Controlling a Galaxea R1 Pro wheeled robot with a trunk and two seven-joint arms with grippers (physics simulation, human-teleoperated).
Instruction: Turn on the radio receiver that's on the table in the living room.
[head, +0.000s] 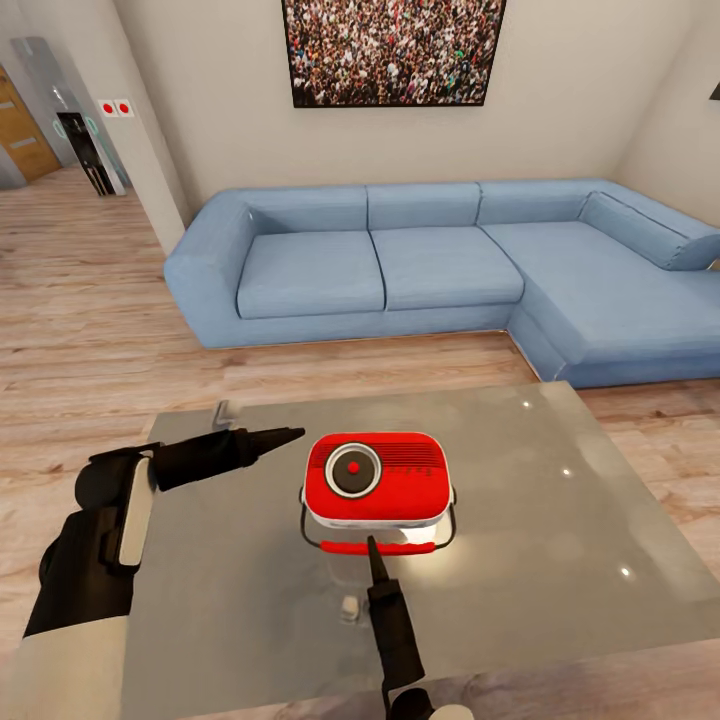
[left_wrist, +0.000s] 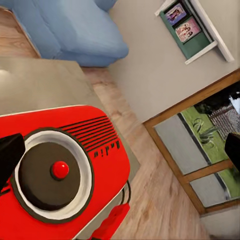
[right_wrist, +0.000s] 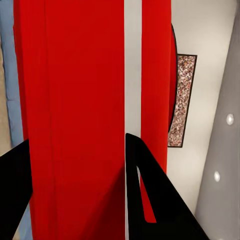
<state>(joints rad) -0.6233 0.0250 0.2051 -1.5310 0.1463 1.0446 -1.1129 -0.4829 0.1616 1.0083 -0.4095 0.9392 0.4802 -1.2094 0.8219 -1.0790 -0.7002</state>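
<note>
The red radio receiver is held above the glossy grey table, its white-ringed dial facing up and its thin wire handle toward me. My left gripper hovers just left of the radio and points at it. It is open, with one finger over the dial's edge in the left wrist view. My right gripper reaches up from the near side, its tip at the radio's near face. In the right wrist view its fingers are closed on the red body and white band.
A blue corner sofa stands beyond the table, under a crowd picture. Light wood floor runs between sofa and table and out to a hallway at the far left. The left wrist view shows a wall shelf and a wood-framed window.
</note>
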